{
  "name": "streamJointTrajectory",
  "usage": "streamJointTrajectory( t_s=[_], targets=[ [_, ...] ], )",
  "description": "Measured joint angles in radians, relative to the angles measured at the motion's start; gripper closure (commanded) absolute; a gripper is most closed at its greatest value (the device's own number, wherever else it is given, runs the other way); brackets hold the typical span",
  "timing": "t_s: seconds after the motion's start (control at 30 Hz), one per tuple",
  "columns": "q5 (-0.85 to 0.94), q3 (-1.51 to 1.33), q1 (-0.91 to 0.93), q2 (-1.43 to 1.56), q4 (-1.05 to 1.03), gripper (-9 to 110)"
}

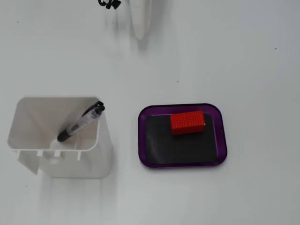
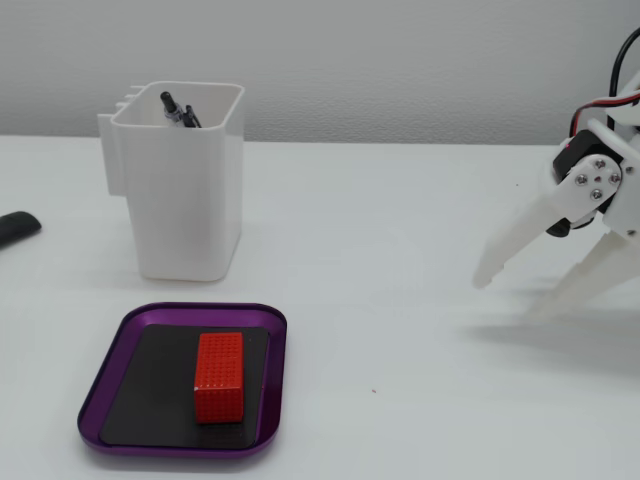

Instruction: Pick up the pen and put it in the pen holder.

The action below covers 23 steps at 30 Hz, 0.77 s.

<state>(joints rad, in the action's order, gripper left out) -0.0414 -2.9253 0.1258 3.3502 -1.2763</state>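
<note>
The pen [image 1: 79, 124], clear with black ends, stands tilted inside the white pen holder [image 1: 86, 164]. Its black top leans on the holder's rim. In another fixed view the pen's tip [image 2: 180, 110] pokes just above the holder [image 2: 185, 200]. My gripper [image 2: 505, 300] is open and empty at the right of that view, far from the holder, with its white fingers pointing down toward the table. In the top-down fixed view only one white finger [image 1: 140, 18] shows, at the top edge.
A purple tray [image 1: 225, 136] with a black liner holds a red block [image 1: 187, 122] beside the holder; both also show in the side fixed view, tray [image 2: 275, 380] and block [image 2: 219, 375]. A black object [image 2: 15, 228] lies at the left edge.
</note>
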Motion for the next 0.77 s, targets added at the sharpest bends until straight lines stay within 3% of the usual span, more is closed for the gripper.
streamJointTrajectory(
  t_s=[0.13, 0.77],
  targets=[
    [0.003, -0.049, 0.000, 0.000, 0.008, 102],
    [0.002, -0.103, 0.000, 0.000, 0.009, 102]
  ],
)
